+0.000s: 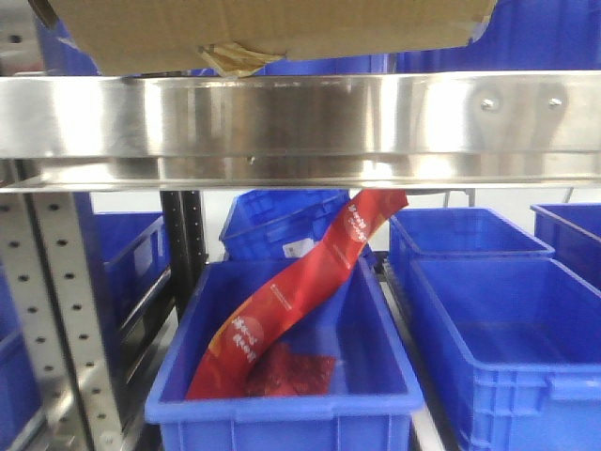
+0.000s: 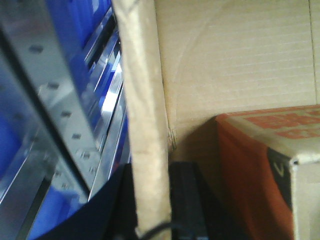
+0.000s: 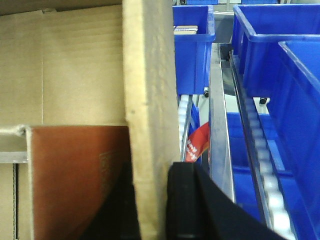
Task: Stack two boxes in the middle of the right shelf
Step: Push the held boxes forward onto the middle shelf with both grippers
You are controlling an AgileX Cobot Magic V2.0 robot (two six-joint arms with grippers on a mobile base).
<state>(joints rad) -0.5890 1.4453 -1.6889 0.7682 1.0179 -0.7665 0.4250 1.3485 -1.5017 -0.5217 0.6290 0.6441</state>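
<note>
Left gripper (image 2: pixel 152 202) and right gripper (image 3: pixel 152 200) each pinch a box (image 1: pixel 272 23) wall; hold it level, lowering onto the shelf (image 1: pixel 300 117) beneath.

Nothing fully legible anywhere. White and yellow characters along the red packet strip (image 1: pixel 310 282) in the near blue bin (image 1: pixel 282 411), too blurred to read. A small white label (image 1: pixel 291 247) on the far blue bin (image 1: pixel 272 221), its print too small to make out. Reddish printed blocks on top of the orange carton (image 2: pixel 250 165), just beside the wall of the cardboard box (image 2: pixel 235 65), and a black mark at its near corner, both unreadable.
</note>
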